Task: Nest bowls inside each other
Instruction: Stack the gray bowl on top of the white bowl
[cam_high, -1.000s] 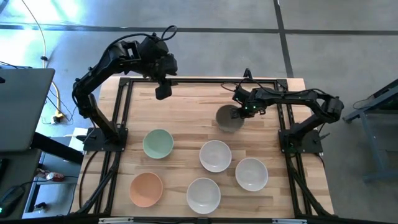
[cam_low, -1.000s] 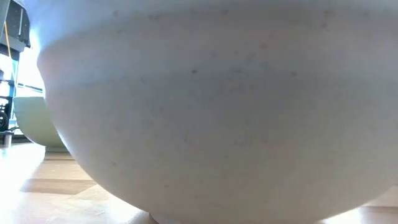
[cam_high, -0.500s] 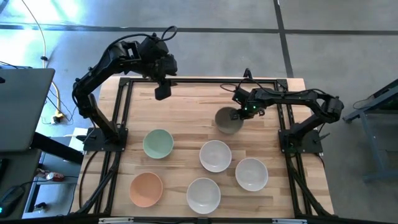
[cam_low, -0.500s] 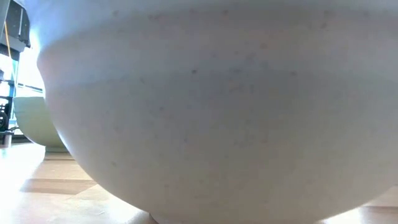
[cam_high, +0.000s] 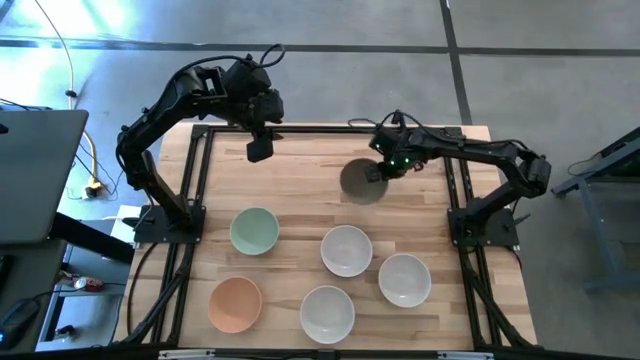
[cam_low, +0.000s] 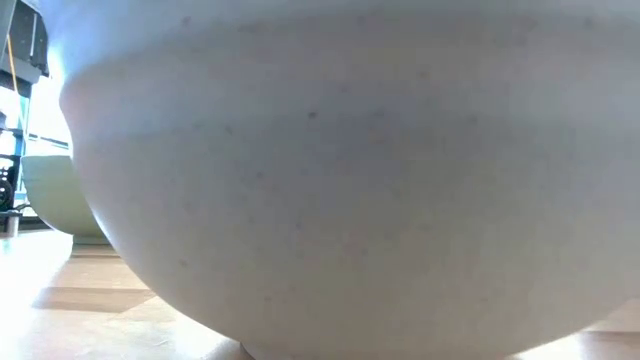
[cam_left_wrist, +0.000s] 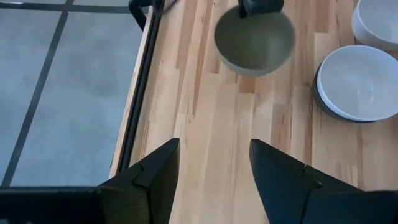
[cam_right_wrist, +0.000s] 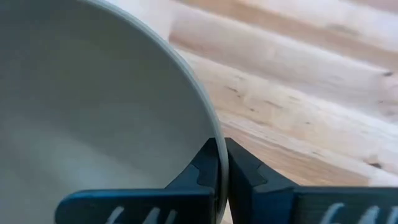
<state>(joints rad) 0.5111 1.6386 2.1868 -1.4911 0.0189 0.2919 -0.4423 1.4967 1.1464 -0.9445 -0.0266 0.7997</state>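
We see the right gripper clamped on the rim of the grey bowl, which has shifted slightly away from the white bowl since a second ago. The left gripper hangs with fingers spread above the worktop, unmoved. The mint bowl and peach bowl stay put.

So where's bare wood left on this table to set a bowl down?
The far strip between the left claw and the grey bowl held by the right claw is bare. It is crowded near the white bowls, mint bowl and peach bowl.
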